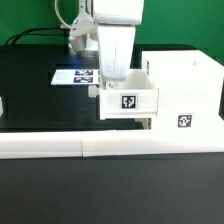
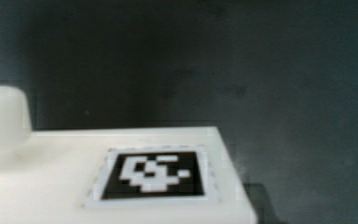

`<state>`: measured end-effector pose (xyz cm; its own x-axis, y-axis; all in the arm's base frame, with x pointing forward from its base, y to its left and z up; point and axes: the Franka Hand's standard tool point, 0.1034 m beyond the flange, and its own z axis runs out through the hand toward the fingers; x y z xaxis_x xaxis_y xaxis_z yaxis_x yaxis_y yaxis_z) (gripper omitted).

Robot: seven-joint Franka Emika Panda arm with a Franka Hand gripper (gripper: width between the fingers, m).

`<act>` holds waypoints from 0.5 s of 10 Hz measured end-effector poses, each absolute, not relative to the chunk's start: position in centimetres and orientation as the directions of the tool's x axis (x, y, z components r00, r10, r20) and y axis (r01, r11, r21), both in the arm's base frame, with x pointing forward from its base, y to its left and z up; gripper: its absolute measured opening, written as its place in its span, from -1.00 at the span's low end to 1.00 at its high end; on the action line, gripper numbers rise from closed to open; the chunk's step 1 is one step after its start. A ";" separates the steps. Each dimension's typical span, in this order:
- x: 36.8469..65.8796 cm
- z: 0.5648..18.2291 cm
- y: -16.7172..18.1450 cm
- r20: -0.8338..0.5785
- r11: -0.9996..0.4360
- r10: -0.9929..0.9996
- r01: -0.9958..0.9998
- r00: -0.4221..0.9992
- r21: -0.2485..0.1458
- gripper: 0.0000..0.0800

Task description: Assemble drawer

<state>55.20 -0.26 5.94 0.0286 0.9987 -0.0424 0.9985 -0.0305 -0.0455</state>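
- Black tabletop (image 1: 30, 90) fills the scene, and a long low white straight bar (image 1: 60, 146) runs along its near edge in the exterior view.
- Above the table hangs the white arm, its gripper (image 1: 108, 82) pointing down right over a small drawer tray (image 1: 128, 100).
- That tray sits directly below the fingers, its tagged front panel facing the exterior camera; a black-and-white square tag (image 1: 128, 100) is on that face.
- Just beyond the gripper, towards the exterior view's right, stands the tall box casing (image 1: 185, 90), also white, with its own tag (image 1: 185, 122) low on the side.
- The tray is partly inside the casing's open front and juts out of it beneath the hand.
- Behind the gripper, further off on the table, lies the marker board (image 1: 75, 76), flat and carrying several tags.
- In the wrist view a white surface with a tag (image 2: 153, 173) lies close under the camera, probably the tray's top edge or panel, though the picture is blurred.
- A rounded white shape (image 2: 2, 120) shows at the edge of that view; what it is stays unclear.
- Whether the fingers are clamped on the tray or loose I cannot tell; the arm's body hides them in the exterior view and the wrist view does not show them.
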 end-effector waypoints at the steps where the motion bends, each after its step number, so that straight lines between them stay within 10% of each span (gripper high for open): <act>1: 55.1 5.9 -0.2 -0.041 -0.024 0.999 0.999 0.022 -0.044 -0.89; 5: 54.7 5.9 0.0 -0.040 -0.045 0.998 0.998 0.044 -0.036 -0.89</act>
